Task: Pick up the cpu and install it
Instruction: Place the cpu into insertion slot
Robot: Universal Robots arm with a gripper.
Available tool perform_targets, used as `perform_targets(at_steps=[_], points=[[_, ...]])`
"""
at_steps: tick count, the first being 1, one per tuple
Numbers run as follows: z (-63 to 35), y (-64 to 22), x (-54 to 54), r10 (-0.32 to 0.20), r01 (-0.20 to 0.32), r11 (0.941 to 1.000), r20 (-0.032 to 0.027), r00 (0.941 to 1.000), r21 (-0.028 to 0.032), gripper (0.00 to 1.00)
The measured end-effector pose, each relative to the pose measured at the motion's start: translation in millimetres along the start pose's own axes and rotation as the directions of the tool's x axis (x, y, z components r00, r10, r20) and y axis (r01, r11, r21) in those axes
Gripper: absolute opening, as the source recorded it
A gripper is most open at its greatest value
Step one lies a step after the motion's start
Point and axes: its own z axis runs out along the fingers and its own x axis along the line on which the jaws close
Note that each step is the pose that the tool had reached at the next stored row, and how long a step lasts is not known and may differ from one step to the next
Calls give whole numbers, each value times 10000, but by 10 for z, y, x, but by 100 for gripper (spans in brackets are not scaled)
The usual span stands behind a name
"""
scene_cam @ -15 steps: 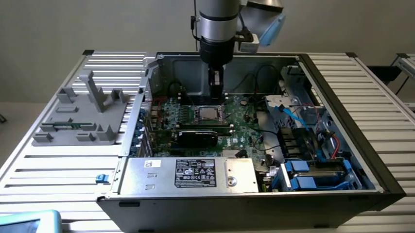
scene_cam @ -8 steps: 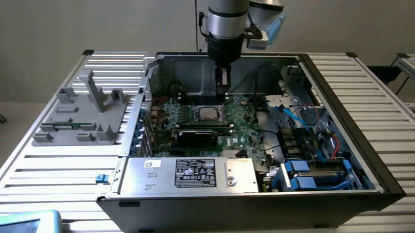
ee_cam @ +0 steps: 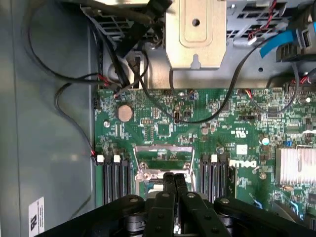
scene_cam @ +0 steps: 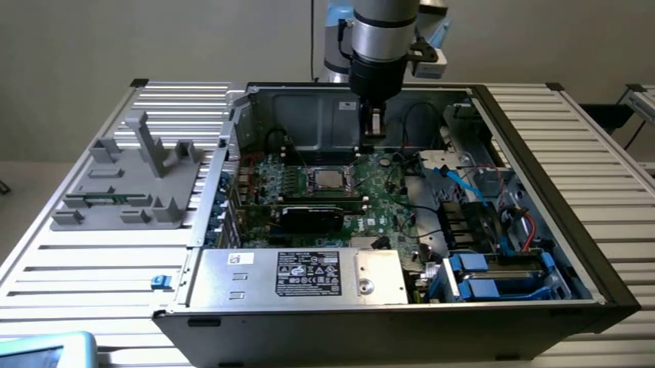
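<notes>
Silver power supply (scene_cam: pixel 297 274) sits at the near wall of the open case (scene_cam: pixel 307 326). Beyond it, the cpu (scene_cam: pixel 327 179) lies flat in the motherboard (scene_cam: pixel 394 201) socket (ee_cam: pixel 142 172). Higher up, the gripper (scene_cam: pixel 372 146) hangs roughly over that socket, jaws closed together, gripping nothing.

The motherboard (ee_cam: pixel 207 123) is green, speckled with tiny parts. The cpu (scene_cam: pixel 327 179) is dull silver. The gripper (ee_cam: pixel 174 180) is black, the bench (scene_cam: pixel 92 264) pale grey, striped.

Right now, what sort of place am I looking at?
Probably a robotics lab or test bench for PC assembly: an open computer case sits on a slatted metal table, its green motherboard exposed, beside a grey fixture.
</notes>
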Motion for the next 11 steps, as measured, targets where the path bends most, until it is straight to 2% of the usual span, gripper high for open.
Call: perform_targets(at_steps=[3,8,11], points=[[3,113,0,-3,3,10000,-21,10000,-74,12],[11,254,3,-13,12,9996,-53,10000,-277,12],[46,326,3,-14,12,9996,-57,10000,-297,12]])
